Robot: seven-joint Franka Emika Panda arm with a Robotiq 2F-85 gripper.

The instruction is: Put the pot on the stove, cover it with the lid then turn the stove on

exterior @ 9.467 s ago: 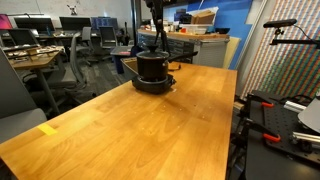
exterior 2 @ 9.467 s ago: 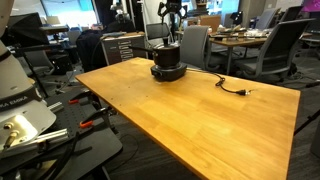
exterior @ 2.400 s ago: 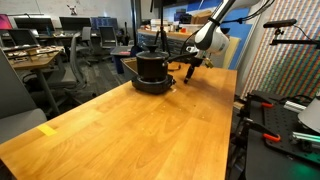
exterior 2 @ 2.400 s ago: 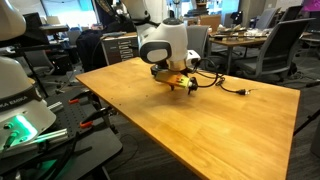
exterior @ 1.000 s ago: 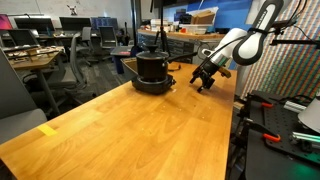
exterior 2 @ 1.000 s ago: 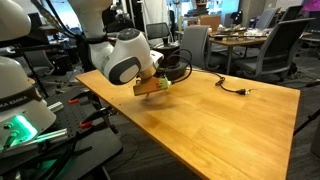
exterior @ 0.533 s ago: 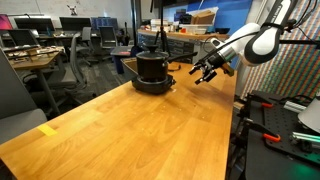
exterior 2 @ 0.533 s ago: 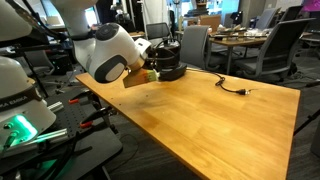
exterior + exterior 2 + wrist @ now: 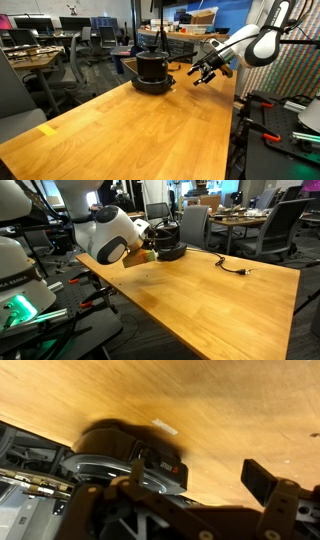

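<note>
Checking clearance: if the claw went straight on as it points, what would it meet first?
Probably the stove, with the pot on it, which sits ahead of the open claw in the wrist view; depth is unclear.

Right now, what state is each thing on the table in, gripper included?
pot: upright on the stove.
lid: apparently on the pot, too small to confirm.
stove: under the pot; on or off cannot be told.
gripper: open, empty, beside the stove.
power cord: lying on the table, plug end loose.
</note>
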